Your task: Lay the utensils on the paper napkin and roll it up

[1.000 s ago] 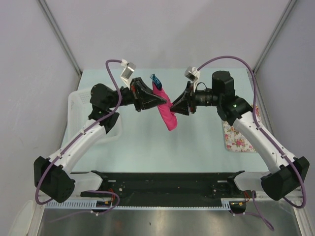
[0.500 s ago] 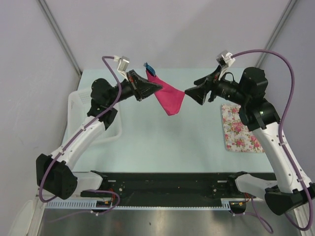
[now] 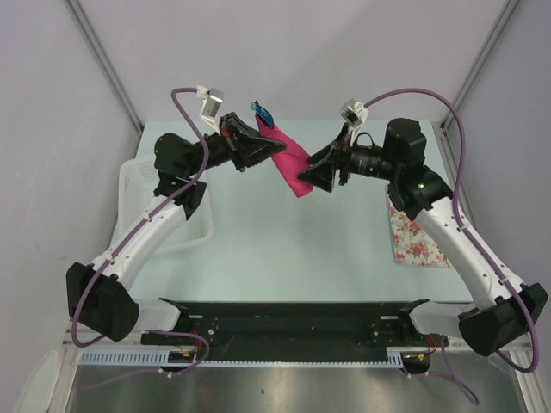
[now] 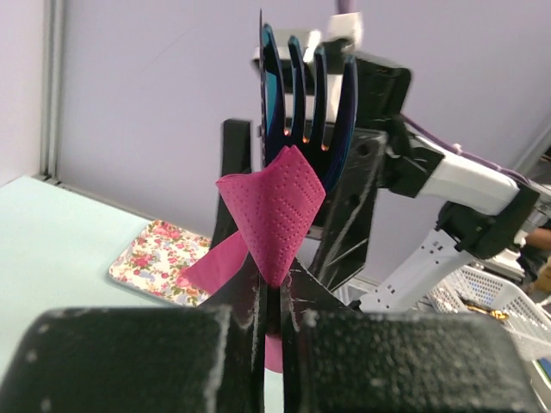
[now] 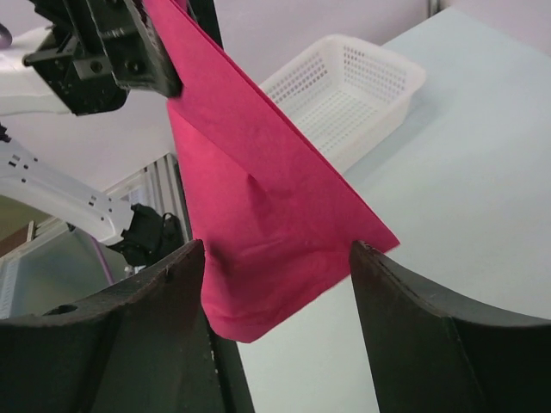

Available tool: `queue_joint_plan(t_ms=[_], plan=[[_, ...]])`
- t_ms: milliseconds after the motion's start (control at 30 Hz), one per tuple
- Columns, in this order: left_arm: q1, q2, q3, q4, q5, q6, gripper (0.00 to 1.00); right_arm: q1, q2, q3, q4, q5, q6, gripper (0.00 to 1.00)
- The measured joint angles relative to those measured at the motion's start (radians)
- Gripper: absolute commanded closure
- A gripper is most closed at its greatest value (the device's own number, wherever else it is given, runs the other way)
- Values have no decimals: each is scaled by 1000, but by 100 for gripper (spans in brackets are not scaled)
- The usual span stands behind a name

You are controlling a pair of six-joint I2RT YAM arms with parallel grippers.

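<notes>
A pale mint table [image 3: 284, 249] fills the floor of a grey-walled booth. On its left edge sits a white mesh basket [image 3: 138, 185] with a perforated wall. Towards the table's right edge lies a rectangular floral-patterned tray [image 3: 419, 238], flat — pink roses on white. A black rail [image 3: 293, 320] runs along the table's near edge.

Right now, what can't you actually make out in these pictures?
- The utensils: the left wrist view shows only their top ends. The napkin wraps the rest, so their number is unclear.
- Top view: the left pincer's grip is too small to read.
- Right wrist view: the right pincer straddles the napkin's corner; contact is unclear.
- The floral tray: the right arm covers part of it in the top view.
</notes>
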Motion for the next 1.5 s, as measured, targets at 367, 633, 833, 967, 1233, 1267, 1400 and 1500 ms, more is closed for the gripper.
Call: queue_joint_plan(t_ms=[367, 633, 833, 967, 1233, 1267, 1400, 1500], plan=[[-18, 0, 28, 46, 75, -15, 100, 14, 14, -27, 94, -131, 58, 32], [-32, 15, 50, 58, 116, -29, 100, 33, 47, -27, 123, -216, 81, 47], [-35, 24, 55, 61, 130, -47, 100, 53, 56, -25, 115, -244, 62, 56], [-38, 27, 56, 61, 142, -58, 100, 76, 63, -13, 87, -252, 28, 59], [-42, 27, 58, 61, 142, -73, 100, 92, 83, 19, 51, -270, -7, 94], [-42, 28, 58, 62, 140, -73, 100, 93, 86, 22, 51, -280, -8, 100], [-41, 30, 58, 62, 133, -92, 99, 97, 92, 31, 51, -297, -14, 100], [-41, 30, 58, 54, 124, -90, 76, 97, 94, 36, 48, -294, -9, 100]])
